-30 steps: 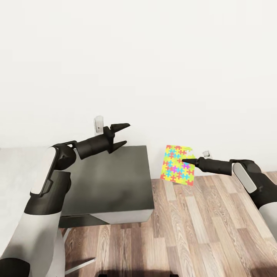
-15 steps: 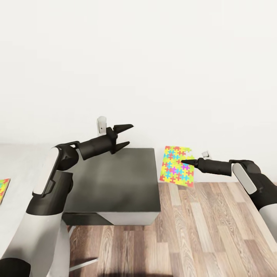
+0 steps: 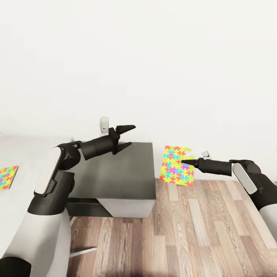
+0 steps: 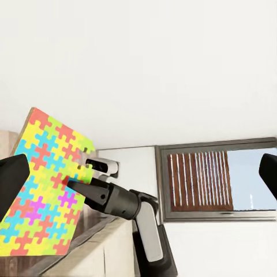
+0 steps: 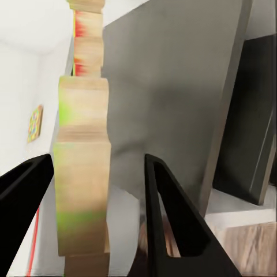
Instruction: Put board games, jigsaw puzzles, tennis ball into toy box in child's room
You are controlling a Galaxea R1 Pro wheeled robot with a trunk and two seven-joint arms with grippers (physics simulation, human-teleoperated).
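Jigsaw puzzles number two in the head view: one puzzle square (image 3: 177, 166) is held upright in the air over the wood floor (image 3: 184, 231), pinched by the right gripper (image 3: 184, 161), and a second puzzle (image 3: 7, 177) lies flat on the pale tabletop (image 3: 23, 154), cut off by the frame's left edge. The left gripper (image 3: 127, 135) hovers over the dark grey section (image 3: 119, 173), jaws apart and empty. Since half a second ago the camera has swung left, bringing more of the second puzzle into view. In the right wrist view the held puzzle's edge (image 5: 83, 173) is blurred.
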